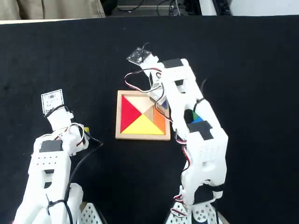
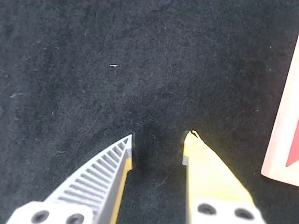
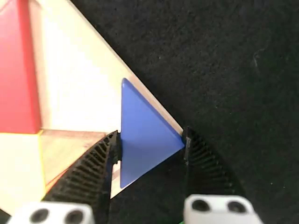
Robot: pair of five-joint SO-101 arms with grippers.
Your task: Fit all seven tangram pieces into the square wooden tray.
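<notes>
1. R fingers [image 3: 91, 170] are pinching blue triangle [image 3: 140, 135]; it's lying across edge of square wooden tray [image 1: 143, 137], on side nearest R arm.
2. Red triangle [image 1: 128, 113], yellow triangle [image 1: 140, 126] & orange pc [image 1: 160, 122] are sitting inside tray.
3. L fingers [image 2: 210, 172] are hanging spread, holding nothing, over black surface [image 2: 140, 56] near tray.
</notes>
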